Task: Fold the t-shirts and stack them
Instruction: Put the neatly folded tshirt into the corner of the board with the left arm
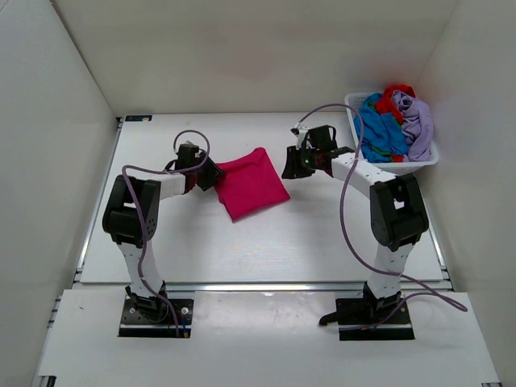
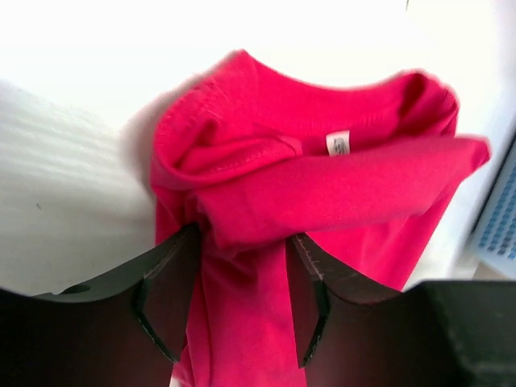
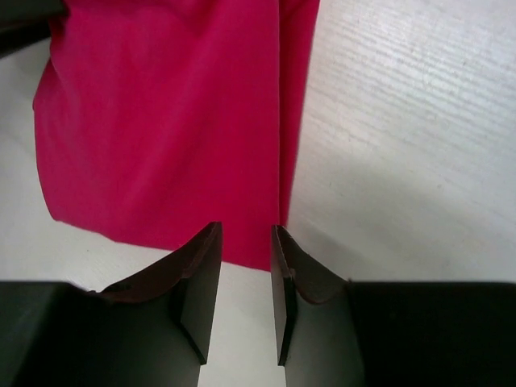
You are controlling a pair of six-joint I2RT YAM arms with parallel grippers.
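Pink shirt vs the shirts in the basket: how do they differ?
The pink shirt is folded flat; the basket shirts are crumpled in a heap. The pink shirt lies on the table; the basket shirts sit in the white basket at the far right. The pink shirt is a single piece; the basket shirts are several, in blue, red and lavender. Both are plain-coloured cloth.
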